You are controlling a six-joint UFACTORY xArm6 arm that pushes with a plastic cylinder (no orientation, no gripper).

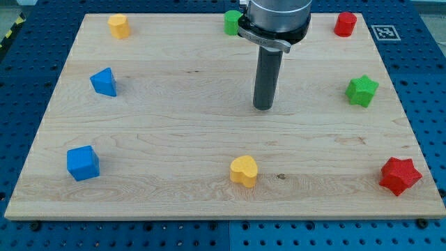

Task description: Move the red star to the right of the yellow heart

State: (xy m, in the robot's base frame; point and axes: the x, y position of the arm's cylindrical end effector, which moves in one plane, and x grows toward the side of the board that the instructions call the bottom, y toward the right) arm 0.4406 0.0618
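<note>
The red star lies near the board's bottom right corner. The yellow heart lies at the bottom centre, far to the star's left. My tip rests on the board near the middle, above and slightly right of the heart, touching no block. The star is well to the tip's lower right.
A green star sits at the right edge, a red cylinder-like block at top right, a green block at top centre beside the arm, a yellow block at top left, and blue blocks at left and bottom left.
</note>
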